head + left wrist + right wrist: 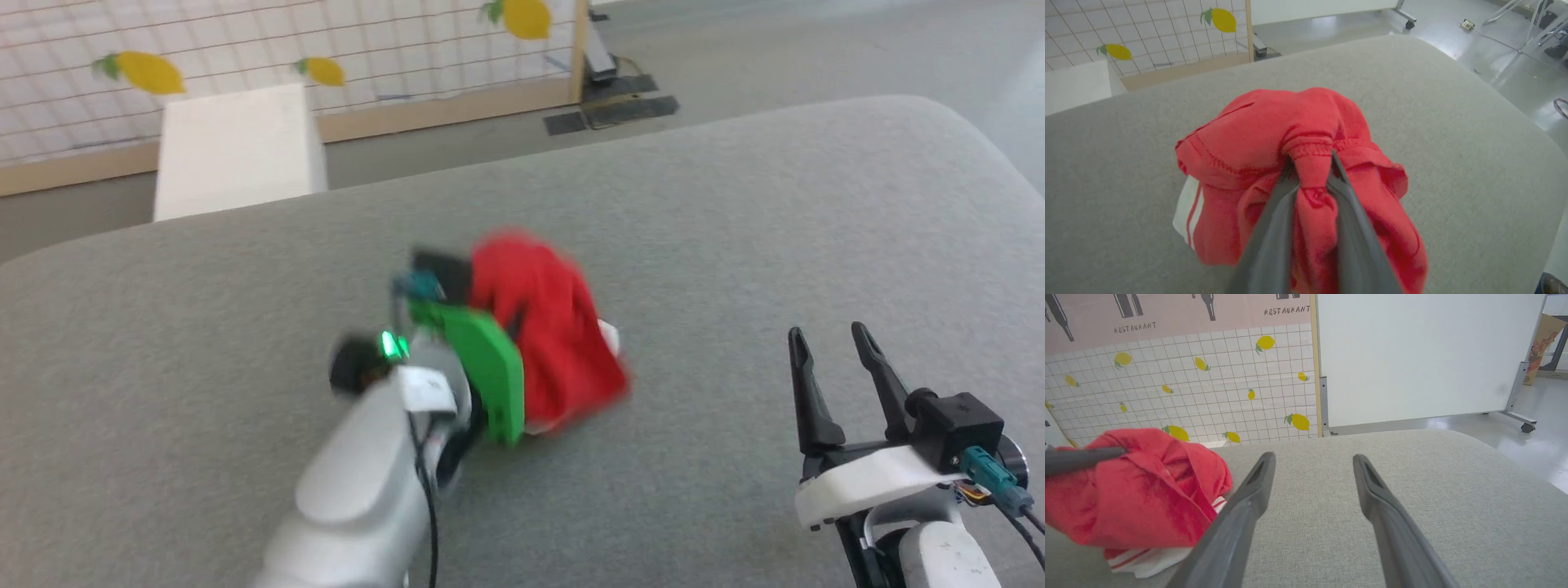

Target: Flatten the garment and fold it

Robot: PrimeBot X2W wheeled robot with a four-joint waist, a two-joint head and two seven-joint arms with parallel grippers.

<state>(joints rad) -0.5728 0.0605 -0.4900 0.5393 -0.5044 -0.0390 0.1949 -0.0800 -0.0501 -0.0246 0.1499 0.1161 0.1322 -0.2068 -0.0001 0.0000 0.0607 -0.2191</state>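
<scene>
The left gripper (1312,161) is clamped on a gathered fold of the garment (1241,139), a red crumpled bunch near the middle of the grey padded surface (735,196), with a white striped sleeve (1186,208) peeking from beneath. The right gripper (1312,463) hangs spread wide and empty toward the surface's near right side

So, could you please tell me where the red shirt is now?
In the head view the shirt is bunched near the centre of the grey surface, pinched by the left gripper.
</scene>
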